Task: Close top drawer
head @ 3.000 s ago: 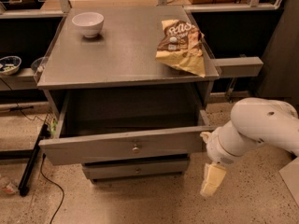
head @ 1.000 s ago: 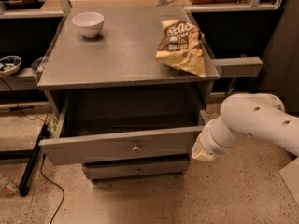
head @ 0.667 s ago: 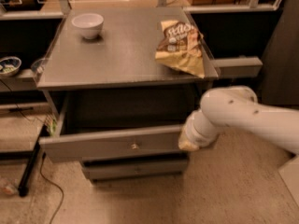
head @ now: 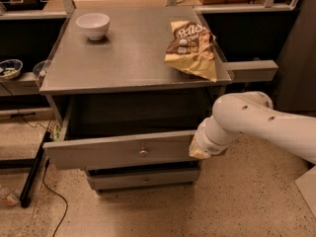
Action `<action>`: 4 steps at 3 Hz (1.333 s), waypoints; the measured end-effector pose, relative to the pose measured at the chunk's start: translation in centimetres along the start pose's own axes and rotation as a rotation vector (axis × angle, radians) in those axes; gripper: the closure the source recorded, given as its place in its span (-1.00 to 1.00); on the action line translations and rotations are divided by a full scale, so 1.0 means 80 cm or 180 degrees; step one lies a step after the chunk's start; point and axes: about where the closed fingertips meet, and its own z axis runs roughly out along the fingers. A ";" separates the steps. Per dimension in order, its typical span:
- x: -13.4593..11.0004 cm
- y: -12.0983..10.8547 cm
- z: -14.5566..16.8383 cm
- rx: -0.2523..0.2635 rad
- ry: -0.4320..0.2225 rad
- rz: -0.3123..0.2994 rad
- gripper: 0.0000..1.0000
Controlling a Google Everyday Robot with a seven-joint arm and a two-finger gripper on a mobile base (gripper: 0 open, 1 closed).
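Observation:
The top drawer [head: 98, 152] is a wide grey drawer pulled out of the grey cabinet, with a small round silver knob [head: 143, 152] at the centre of its front panel. Its inside looks dark and empty. My gripper [head: 196, 149] is at the end of the white arm [head: 256, 120], which comes in from the right. It sits against the right end of the drawer's front panel, end-on to the camera.
A white bowl [head: 93, 24] and a chip bag [head: 192, 48] lie on the cabinet top [head: 128, 58]. A narrower lower drawer front [head: 143, 179] shows below. A side shelf [head: 249, 70] sticks out at right. A black bar and cable [head: 34, 167] lie on the floor at left.
The gripper has moved left from the drawer's right to the right end of the front panel. The drawer stays pulled out about the same.

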 end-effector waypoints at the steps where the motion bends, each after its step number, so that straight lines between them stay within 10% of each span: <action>1: 0.000 0.000 0.000 0.0000 0.0000 0.0000 0.15; 4: 0.000 0.000 0.000 0.0000 0.0000 0.0000 -1.00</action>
